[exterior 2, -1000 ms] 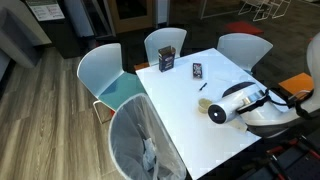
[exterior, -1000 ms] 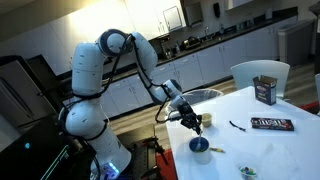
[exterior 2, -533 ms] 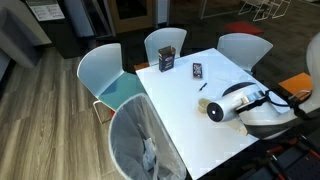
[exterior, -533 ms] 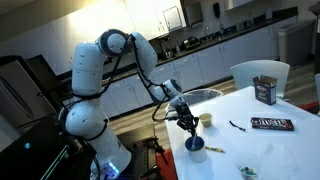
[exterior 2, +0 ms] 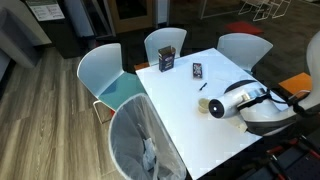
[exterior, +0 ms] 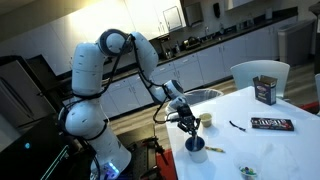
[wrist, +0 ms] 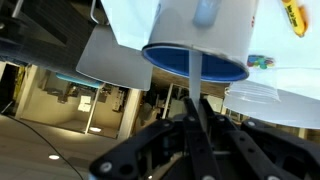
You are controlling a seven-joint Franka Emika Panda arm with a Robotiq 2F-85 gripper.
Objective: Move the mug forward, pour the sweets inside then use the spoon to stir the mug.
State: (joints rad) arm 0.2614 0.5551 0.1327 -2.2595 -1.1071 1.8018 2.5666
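Stirring step: gripper (exterior: pixel 190 128) over mug (exterior: pixel 198 148) at robot-side tabletop corner, fingers narrowly pinching thin stem (wrist: pixel 192 80), presumably spoon. Next: circle within rim.

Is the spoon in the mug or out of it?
In. The wrist view shows the spoon running from the closed pincer over the rim of the mug into its blue inside. How deep it reaches, cannot tell.
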